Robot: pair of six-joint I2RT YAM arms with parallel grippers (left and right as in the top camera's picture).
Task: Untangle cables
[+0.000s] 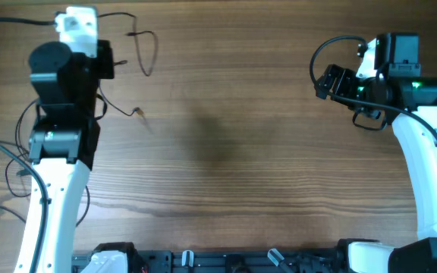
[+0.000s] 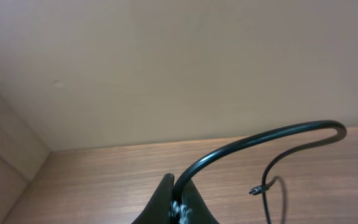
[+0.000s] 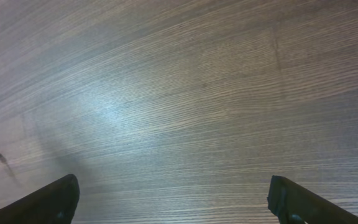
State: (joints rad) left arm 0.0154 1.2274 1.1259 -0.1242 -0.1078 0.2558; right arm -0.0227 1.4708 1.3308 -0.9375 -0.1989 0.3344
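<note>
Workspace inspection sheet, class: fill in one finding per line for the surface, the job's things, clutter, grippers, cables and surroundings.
Surface: wooden table, brown grain.
Job's things: thin black wires looped at the far left by the left arm; one plug end lies on the wood.
Clutter: nothing seen.
Grippers: left gripper shut on a thin wire; right gripper open, empty.
Cables: thicker black cable runs in from the left edge toward the left arm.
Surroundings: beige wall behind the table.

Rt of the cables [image 1: 149, 53] the table [image 1: 226, 167] is open wood thru to the right arm [image 1: 423, 144]; the left arm [image 1: 59, 129] crowds immed. left of them, w/ one plug end [image 1: 139, 114] trailing frontward.
</note>
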